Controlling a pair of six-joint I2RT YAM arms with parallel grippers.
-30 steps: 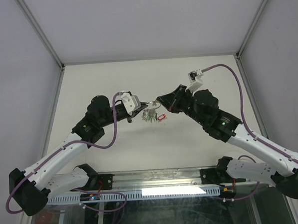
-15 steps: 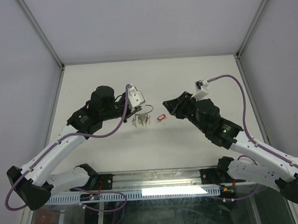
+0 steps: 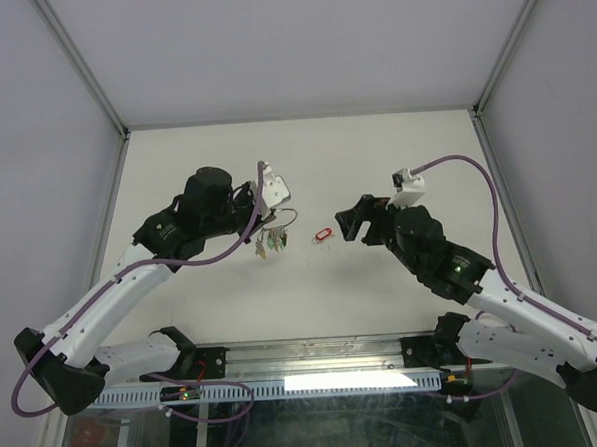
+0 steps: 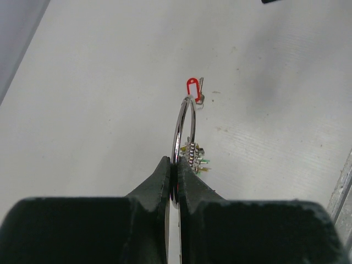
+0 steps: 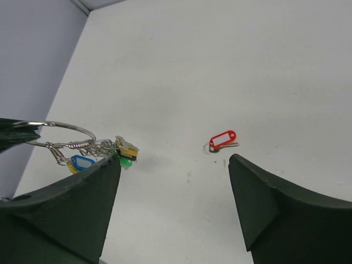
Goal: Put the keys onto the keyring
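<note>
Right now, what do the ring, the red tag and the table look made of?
The ring looks like thin polished metal wire, silver and glinting. The red tag is likely smooth plastic with a white label window. The table is matte white; material unclear.

White arm links, black joints, dark tool fingers, purple cables; green light, probably LED.

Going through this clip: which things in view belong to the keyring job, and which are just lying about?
Job:
- keyring, pinched in the left fingers
- keys hanging on it
- red-tagged key, loose on the table
- right fingers, open, near that key

Not the job:
- nothing loose; only the table and purple cables
</note>
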